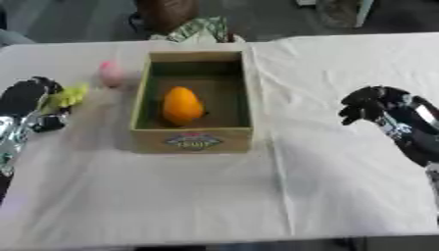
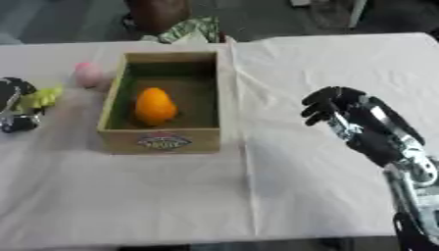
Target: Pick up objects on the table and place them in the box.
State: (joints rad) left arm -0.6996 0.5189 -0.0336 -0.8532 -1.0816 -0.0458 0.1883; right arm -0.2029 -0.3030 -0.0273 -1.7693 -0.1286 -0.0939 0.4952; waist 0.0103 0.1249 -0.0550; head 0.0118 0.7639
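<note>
The left hand [image 1: 34, 105] sat at the table's [image 1: 214, 201] left edge, fingers curled round a yellow-green object [image 1: 67, 96]. Just beyond it, toward the box, stood a pink object [image 1: 111, 73]. The open box [image 1: 193, 139], well right of that hand, held an orange fruit [image 1: 182, 106]. Farther right, the right hand [image 2: 339, 112] hovered over the cloth, fingers curled, holding nothing.

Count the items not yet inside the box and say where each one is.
2. A pink object lies on the table left of the box. A yellow-green object is held in the left hand. Nothing else shows outside; an orange fruit already lies inside.
</note>
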